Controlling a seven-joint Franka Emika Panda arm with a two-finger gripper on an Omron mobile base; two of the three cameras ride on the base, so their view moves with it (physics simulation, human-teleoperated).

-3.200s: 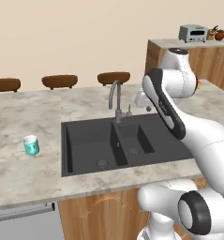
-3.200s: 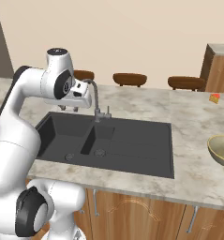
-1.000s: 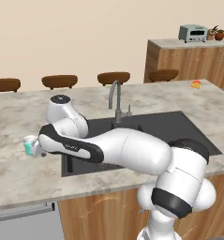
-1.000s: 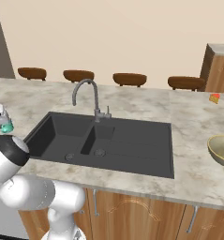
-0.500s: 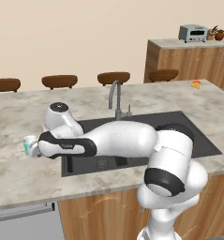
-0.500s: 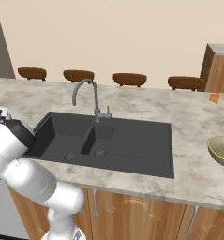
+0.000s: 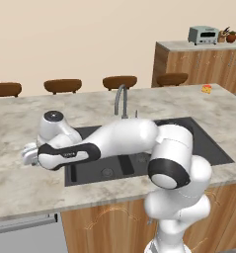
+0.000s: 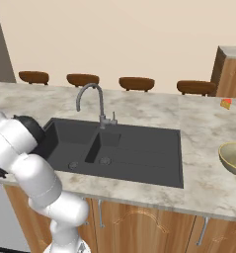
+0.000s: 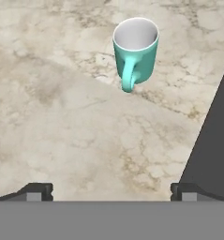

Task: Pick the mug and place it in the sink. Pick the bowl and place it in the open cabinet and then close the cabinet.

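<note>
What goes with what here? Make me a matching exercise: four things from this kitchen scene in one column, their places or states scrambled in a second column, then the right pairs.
Things:
1. mug
2. bowl
3. gripper
4. faucet

Places or states:
A. at the back edge of the sink, curving over the basins
B. upright on the marble counter left of the sink, handle toward the hand camera
C. open, holding nothing, short of the mug
D. on the counter right of the sink

Pairs: 1-B, 2-D, 3-C, 4-A

The mug (image 9: pixel 135 49) stands on the counter (image 9: pixel 76 126) beside the sink (image 9: pixel 216 145).
</note>
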